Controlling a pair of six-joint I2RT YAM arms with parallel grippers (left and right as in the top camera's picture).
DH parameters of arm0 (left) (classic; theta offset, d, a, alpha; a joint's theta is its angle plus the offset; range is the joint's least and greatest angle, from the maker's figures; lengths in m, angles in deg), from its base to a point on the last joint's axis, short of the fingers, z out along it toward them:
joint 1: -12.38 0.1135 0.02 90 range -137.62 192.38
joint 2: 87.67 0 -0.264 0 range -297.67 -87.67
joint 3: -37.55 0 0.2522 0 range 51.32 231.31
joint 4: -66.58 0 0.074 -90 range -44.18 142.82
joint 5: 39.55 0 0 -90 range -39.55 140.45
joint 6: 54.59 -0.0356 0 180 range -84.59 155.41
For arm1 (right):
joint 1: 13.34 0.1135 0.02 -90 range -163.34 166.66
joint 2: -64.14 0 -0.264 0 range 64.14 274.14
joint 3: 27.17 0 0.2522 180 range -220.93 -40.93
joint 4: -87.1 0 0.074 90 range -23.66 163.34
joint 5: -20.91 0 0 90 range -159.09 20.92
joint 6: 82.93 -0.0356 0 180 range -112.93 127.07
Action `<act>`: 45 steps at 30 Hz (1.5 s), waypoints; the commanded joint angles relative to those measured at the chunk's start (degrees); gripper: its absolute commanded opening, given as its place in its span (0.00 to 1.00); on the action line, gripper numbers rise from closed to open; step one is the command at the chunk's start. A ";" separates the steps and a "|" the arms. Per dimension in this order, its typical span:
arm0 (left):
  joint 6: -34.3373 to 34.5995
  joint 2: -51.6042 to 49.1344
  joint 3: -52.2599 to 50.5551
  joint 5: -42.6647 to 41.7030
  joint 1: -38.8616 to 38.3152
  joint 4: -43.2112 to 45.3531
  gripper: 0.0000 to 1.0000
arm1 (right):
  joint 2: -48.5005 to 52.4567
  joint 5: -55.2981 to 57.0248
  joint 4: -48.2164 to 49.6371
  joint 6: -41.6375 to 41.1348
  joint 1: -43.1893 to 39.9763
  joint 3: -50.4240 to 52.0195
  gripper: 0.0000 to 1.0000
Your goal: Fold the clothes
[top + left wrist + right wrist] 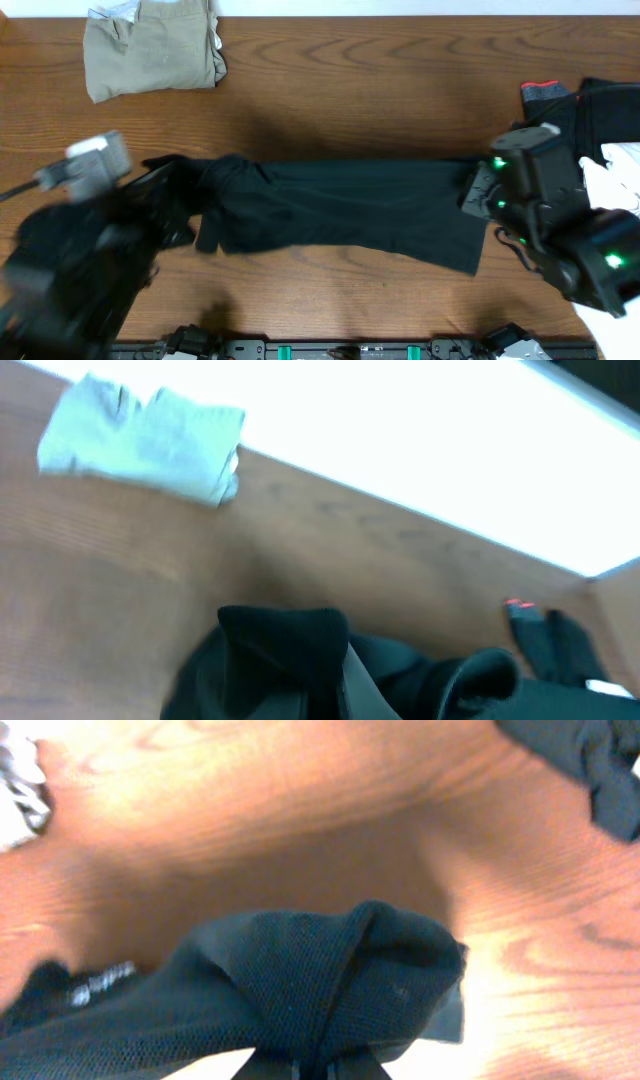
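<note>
A plain black garment [350, 210] is stretched in a long band across the middle of the table, pinched at both ends. My left gripper [172, 205] is shut on its left end, and the arm looks blurred. The left wrist view shows that fabric [290, 650] bunched over the shut jaws [345, 700]. My right gripper [478, 192] is shut on the right end. In the right wrist view the black mesh [320, 980] folds into the shut gripper [310, 1070], with a small white print [100, 982] at the left.
A folded khaki garment [155, 50] lies at the back left, also seen as [140, 445]. At the right edge sits a pile with a black piece with red-orange trim [545, 95] and a white piece [620, 170]. The wooden table [380, 80] shows around them.
</note>
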 commanded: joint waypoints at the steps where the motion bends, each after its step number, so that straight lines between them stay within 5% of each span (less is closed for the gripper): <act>1: -1.33 0.98 5.92 1.11 -0.83 -1.70 0.06 | -0.72 3.15 -1.97 3.08 -0.55 -6.12 0.01; 17: -1.25 0.94 25.99 -5.18 -0.85 -9.90 0.06 | -0.72 4.39 -13.09 4.09 -0.55 -25.29 0.01; 26: 6.08 -2.29 26.73 -5.09 -0.85 -10.64 0.06 | -0.11 5.55 -12.72 1.03 -0.59 -26.97 0.01; 35: 6.03 -20.22 26.62 -2.67 -0.85 -8.79 0.06 | 7.56 8.31 -8.15 1.05 -0.92 -26.97 0.02; 45: 3.41 -44.78 26.62 3.58 -0.63 5.16 0.06 | 25.81 8.26 0.92 0.50 -10.36 -26.91 0.01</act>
